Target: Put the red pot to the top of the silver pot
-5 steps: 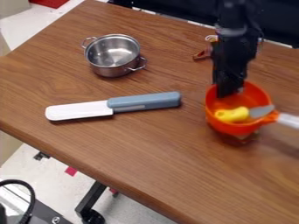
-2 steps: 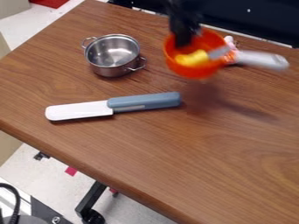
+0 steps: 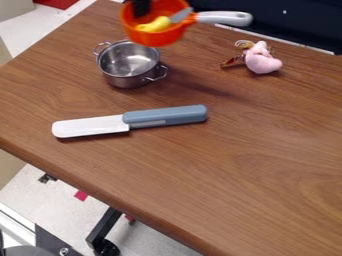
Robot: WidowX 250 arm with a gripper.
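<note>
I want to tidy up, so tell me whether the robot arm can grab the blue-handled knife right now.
Probably not: its gripper appears taken up with the red pot. Otherwise the way looks free, since the blue-handled knife lies uncovered on the wooden table.

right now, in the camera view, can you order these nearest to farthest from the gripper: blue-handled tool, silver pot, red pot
1. red pot, right at the gripper, near the view's top edge
2. silver pot, just below the red pot in the view
3. blue-handled tool, lying farther down the table
</note>
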